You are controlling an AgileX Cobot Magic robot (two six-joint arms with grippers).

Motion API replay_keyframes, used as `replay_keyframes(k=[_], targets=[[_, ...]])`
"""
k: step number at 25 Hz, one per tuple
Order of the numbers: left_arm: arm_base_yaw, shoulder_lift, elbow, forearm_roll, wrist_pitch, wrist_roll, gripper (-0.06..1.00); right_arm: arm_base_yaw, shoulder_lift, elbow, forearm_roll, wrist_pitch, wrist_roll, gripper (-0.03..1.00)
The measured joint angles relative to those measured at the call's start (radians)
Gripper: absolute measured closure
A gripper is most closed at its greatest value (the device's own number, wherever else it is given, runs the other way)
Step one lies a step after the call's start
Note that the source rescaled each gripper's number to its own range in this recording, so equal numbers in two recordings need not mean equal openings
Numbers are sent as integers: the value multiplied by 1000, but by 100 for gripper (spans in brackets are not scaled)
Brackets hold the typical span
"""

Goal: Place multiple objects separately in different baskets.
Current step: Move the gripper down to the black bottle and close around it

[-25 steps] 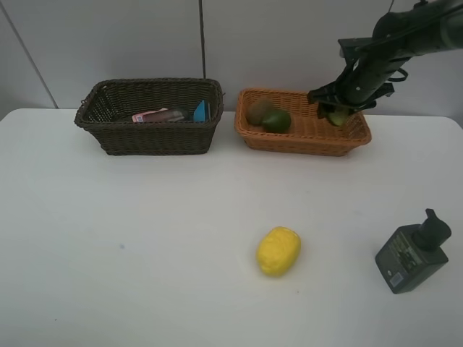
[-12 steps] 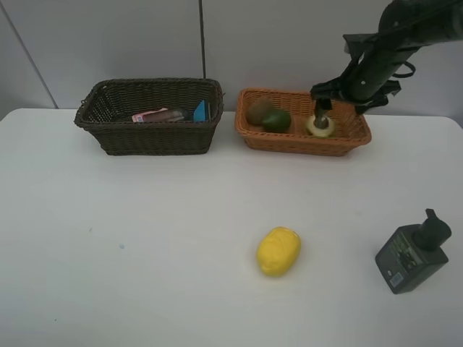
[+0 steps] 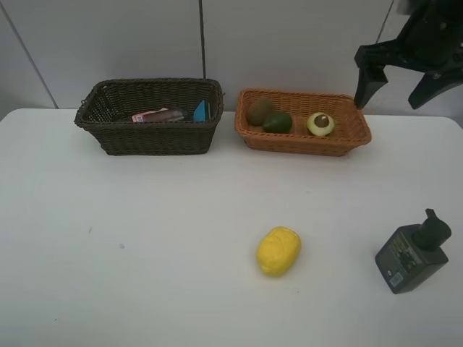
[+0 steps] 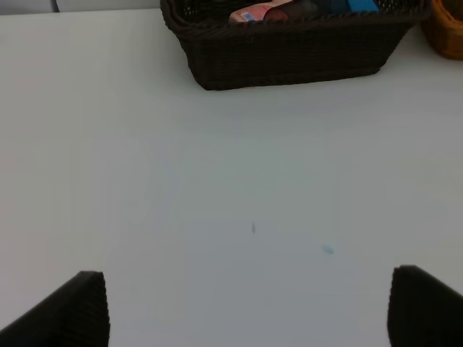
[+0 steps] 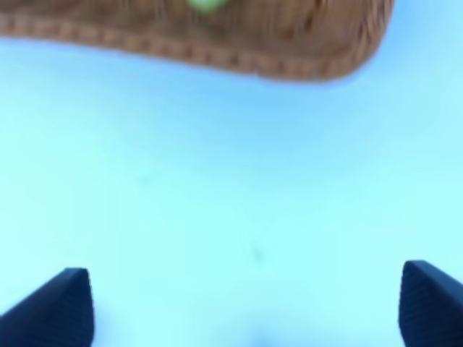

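Note:
The halved avocado [image 3: 320, 123] lies pit-up in the orange-tan basket [image 3: 304, 142], beside a brown kiwi [image 3: 259, 110] and a green round fruit [image 3: 277, 121]. My right gripper [image 3: 388, 105] hangs open and empty above and to the right of that basket; its wrist view is blurred, showing the open gripper [image 5: 242, 311] over white table with the basket's wall [image 5: 217, 50] beyond. The dark brown basket [image 3: 152, 137] holds a pink bottle [image 3: 155, 114]. A yellow lemon [image 3: 278, 251] and a dark pump bottle [image 3: 414, 253] rest on the table. My left gripper [image 4: 253, 318] is open over bare table.
A blue item [image 3: 201, 110] sits in the dark basket's right end. The left wrist view shows the dark basket [image 4: 289, 54] ahead and a corner of the orange basket [image 4: 448, 36]. A grey wall stands behind both baskets.
My right gripper opened and let the halved avocado drop into the orange-tan basket, then rose up and to the right. The left side has not changed.

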Motion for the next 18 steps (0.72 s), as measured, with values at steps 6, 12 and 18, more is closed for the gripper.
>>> replay_keyframes(k=[6, 12, 18], targets=[[0, 0, 0, 0, 0, 0, -5, 0, -254, 240, 93, 10, 18, -3], [0, 0, 0, 0, 0, 0, -5, 0, -495, 510, 165, 16, 30, -3], [0, 0, 0, 0, 0, 0, -5, 0, -633, 693, 160, 19, 46, -3]])
